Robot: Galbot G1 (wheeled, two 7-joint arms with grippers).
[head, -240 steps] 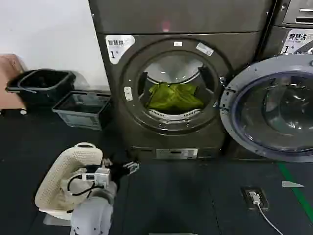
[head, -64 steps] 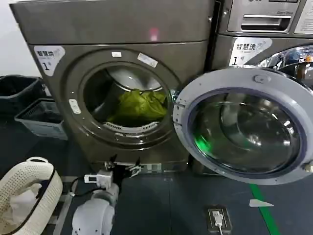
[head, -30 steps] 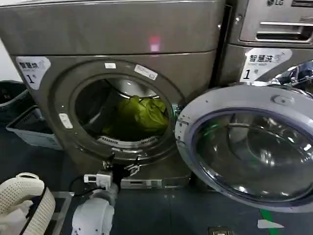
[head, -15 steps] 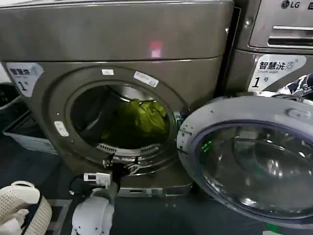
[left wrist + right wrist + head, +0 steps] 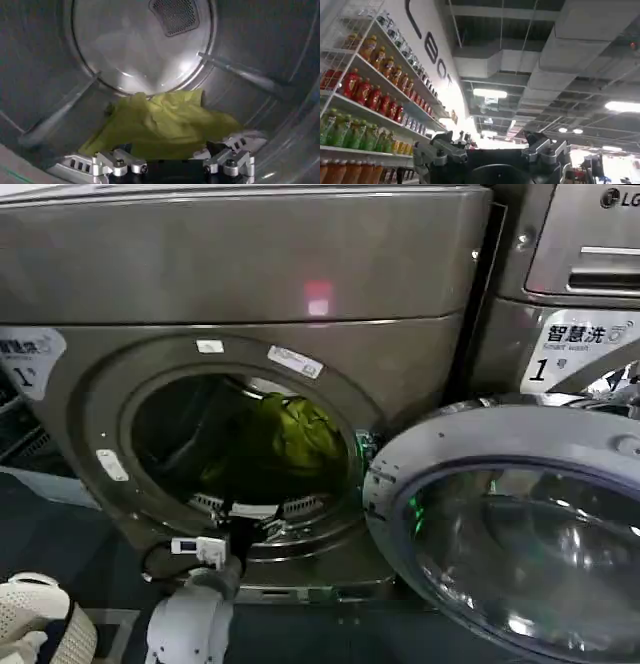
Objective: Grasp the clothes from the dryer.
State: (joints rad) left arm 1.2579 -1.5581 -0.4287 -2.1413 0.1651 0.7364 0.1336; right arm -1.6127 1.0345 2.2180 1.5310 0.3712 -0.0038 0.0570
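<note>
Clothes (image 5: 165,125) lie heaped on the drum floor of the dryer (image 5: 400,274), just ahead of your left end effector (image 5: 175,162), whose fingers stand apart at the mouth; drive straight in, sink into the bundle's thick middle, then close; right end effector (image 5: 490,155) is parked, spread, pointing at the ceiling

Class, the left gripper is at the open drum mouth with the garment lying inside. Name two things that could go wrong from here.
1. The left gripper sits close to the dryer mouth's lower rim, so it may catch there while going in.
2. The clothes lie loosely heaped against the drum's back, so open fingers might pinch only one fold and the rest could drag.
</note>
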